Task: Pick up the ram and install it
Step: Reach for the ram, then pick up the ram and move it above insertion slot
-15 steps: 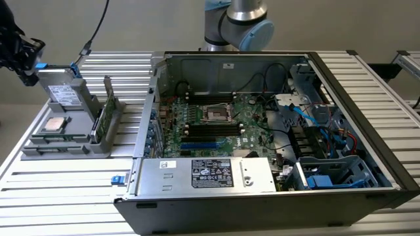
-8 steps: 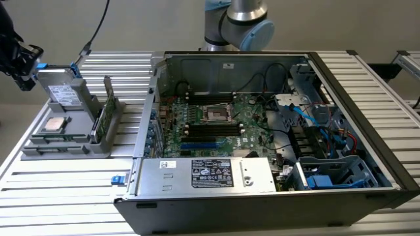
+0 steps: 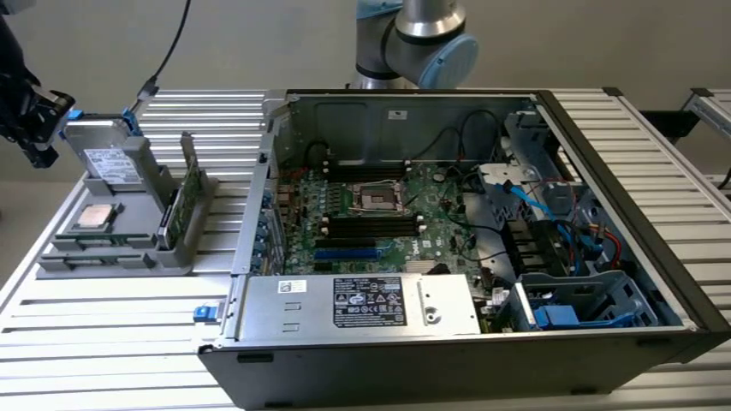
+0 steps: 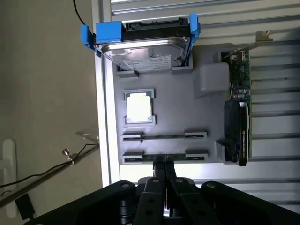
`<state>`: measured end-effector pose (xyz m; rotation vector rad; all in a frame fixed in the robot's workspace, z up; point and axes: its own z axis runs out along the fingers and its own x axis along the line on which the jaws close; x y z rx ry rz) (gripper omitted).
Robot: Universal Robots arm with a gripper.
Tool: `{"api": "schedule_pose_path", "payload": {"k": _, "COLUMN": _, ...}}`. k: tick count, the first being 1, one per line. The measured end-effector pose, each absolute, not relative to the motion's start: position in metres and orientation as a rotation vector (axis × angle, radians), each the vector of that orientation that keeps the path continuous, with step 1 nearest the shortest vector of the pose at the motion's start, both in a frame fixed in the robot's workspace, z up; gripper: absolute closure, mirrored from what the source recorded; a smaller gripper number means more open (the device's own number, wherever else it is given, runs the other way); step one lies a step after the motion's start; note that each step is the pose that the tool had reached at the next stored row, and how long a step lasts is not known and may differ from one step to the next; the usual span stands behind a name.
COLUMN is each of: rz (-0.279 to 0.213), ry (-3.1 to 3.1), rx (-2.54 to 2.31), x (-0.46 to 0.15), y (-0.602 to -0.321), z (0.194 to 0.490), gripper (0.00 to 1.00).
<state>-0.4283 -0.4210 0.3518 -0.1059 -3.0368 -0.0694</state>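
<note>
Wondering how far along this ram job is; has the gripper (image 4: 164, 165) grabbed anything yet? (OP)

Nope, pretty much at the start imo; the fingers (image 4: 159, 173) look pinched together with nothing between them, so not grasping anything; the ram (image 4: 180, 156) sits on edge in its slot of the grey holder (image 4: 206, 108), right in front of the fingertips, and I can't tell if they touch it; in the exterior view the gripper looks well clear of the holder, so I'd guess hovering. (reply)

And that second stick (image 4: 164, 137)? (OP)

Same kind of thing, one slot farther out from the fingers, not lifted either; beyond it there's the processor chip (image 4: 138, 107), then the hard drive (image 4: 145, 51) farthest off; the wider card (image 4: 239, 126) stands off to one side of the fingers; over in the open computer case (image 3: 342, 360) the black memory slots (image 3: 365, 224) look empty as far as I can make out; so pick-up not done, install not done; the whole job is left. (reply)
</note>
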Motion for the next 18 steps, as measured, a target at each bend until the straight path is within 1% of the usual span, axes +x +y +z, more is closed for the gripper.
{"api": "schedule_pose_path", "payload": {"k": 15, "rz": -0.069, "ry": -3.038, "rx": -0.106, "x": -0.4299, "y": -0.4206, "z": 0.3506, "gripper": 0.90}}
{"api": "schedule_pose_path", "payload": {"k": 18, "rz": -0.066, "ry": -3.039, "rx": -0.041, "x": -0.4309, "y": -0.4204, "z": 0.3491, "gripper": 0.90}}
